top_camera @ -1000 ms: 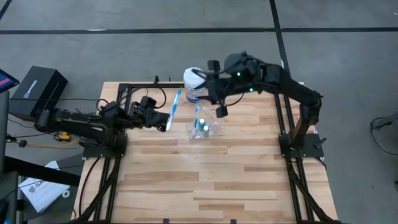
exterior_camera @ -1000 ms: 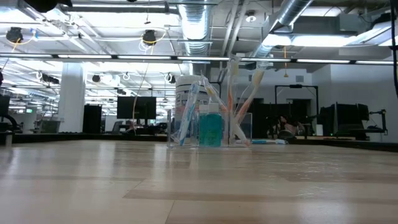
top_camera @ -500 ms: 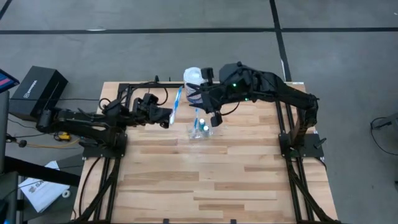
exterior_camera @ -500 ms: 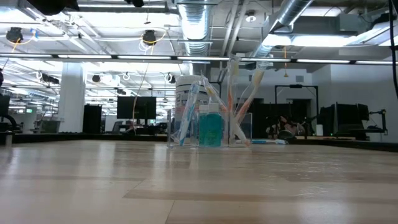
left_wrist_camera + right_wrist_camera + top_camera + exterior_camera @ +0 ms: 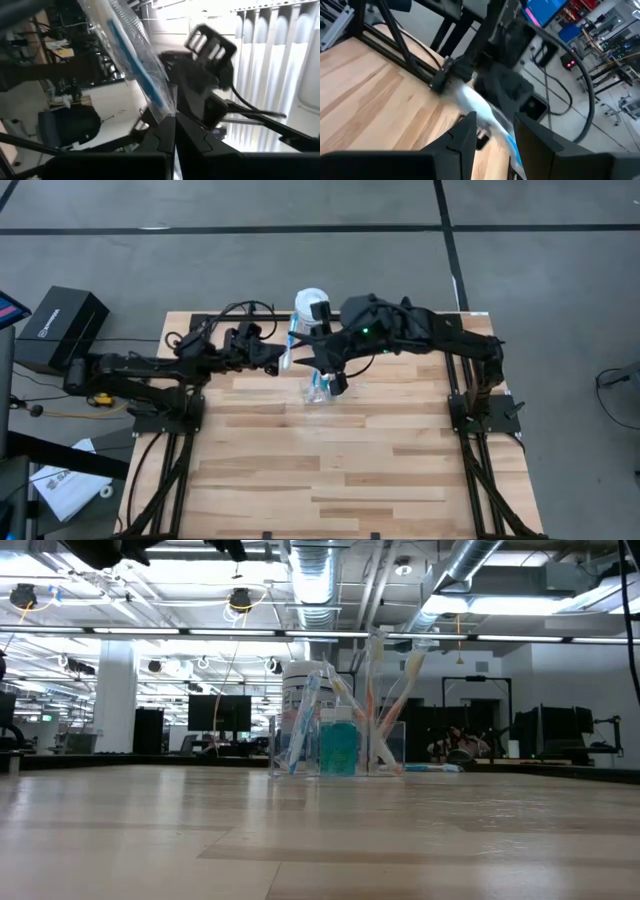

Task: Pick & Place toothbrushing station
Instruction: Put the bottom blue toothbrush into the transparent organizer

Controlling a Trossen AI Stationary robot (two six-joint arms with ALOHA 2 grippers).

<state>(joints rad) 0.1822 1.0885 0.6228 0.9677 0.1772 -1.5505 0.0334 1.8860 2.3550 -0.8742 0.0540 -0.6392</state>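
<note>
A wrapped blue-and-white toothbrush (image 5: 290, 343) is held up above the table's far middle, with my left gripper (image 5: 282, 361) shut on it. My right gripper (image 5: 316, 366) has come in from the right and is open; in the right wrist view the toothbrush (image 5: 487, 117) passes between its fingers, and I cannot tell whether they touch it. Below them the see-through holder (image 5: 320, 391) stands on the table with toothbrushes and a teal bottle in it (image 5: 338, 745). The tiny white cylinders cannot be made out. My left gripper pinches the lower end of the toothbrush's see-through wrapper (image 5: 162, 111) between its two shut fingers. The fingers come from the table's left and slant upward. The toothbrush sticks up beyond the fingertips, tilted, clear of the table.
A white jar with a blue label (image 5: 309, 304) stands just behind the holder at the table's far edge. A black box (image 5: 58, 325) sits off the table's far left corner. The near half of the wooden table (image 5: 330, 470) has free room.
My left gripper has carried the toothbrush toward the table's right, nearer the jar, still held up clear of the table. My right gripper has moved toward the table's left and a little down, until its fingers stand on either side of the toothbrush.
</note>
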